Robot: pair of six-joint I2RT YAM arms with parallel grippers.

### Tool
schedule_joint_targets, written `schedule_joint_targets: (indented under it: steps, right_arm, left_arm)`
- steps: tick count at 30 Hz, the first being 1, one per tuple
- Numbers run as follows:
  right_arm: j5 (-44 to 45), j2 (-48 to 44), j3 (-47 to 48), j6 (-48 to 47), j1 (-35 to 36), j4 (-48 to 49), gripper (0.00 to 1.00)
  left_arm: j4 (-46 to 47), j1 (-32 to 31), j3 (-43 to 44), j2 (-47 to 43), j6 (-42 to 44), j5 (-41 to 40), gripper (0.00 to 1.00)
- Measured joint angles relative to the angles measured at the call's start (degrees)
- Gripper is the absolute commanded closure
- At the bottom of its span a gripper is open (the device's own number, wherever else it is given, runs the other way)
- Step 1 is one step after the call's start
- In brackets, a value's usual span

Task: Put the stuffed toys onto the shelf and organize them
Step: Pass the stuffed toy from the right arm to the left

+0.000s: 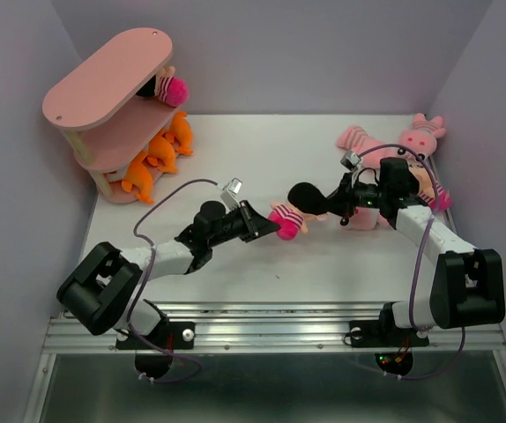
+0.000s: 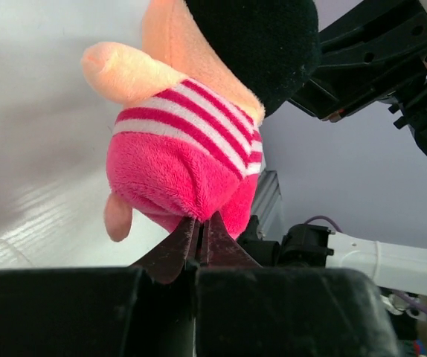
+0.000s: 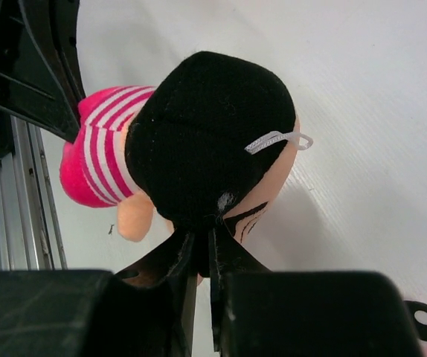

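Top external view puts the doll (image 1: pixel 295 211) above the middle of the table (image 1: pixel 262 141), strung between your two arms. Its long axis runs left to right with a slight tilt: magenta bottom toward the left and near, black-haired head toward the right and far. Your left gripper (image 1: pixel 269 226) is clenched on the magenta bottom; the left wrist view shows its fingertips pinched tight into the plush there. Your right gripper (image 1: pixel 329 204) sits at the back of the head. The right wrist view shows its jaws almost together against the black hair with a thin gap between them, and you cannot tell whether they grip it or merely touch it.

The shelf (image 1: pixel 103 79) stands at the far left, well apart from the doll, and your left arm is the nearer one to it. So the carry looks like the left arm's job, once the right jaws are clear of the hair. Orange toys (image 1: pixel 156 154) and another doll (image 1: pixel 170 86) sit on the shelf's tiers. The pink animals (image 1: pixel 394 139) lie far right, near your right arm.
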Motion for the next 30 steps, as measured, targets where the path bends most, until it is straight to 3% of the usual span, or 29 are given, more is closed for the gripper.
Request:
schedule_joint_targets:
  steps: [10,19,30]
  right_arm:
    - [-1.25,0.02,0.04,-0.39,0.33,-1.38,0.6]
    - [-2.64,0.11,0.76,-2.45,0.37,-4.72,0.37]
    - [-3.28,0.15,2.78,-6.97,0.37,-10.54,0.22]
  left_arm:
    - [-13.57,-0.33,1.44,-7.93,12.24,-5.9,1.0]
    - [-19.12,-0.37,1.42,-9.84,17.16,-9.49,1.0]
    - [-25.03,-1.97,1.29,-13.99,23.43,-16.11,1.0]
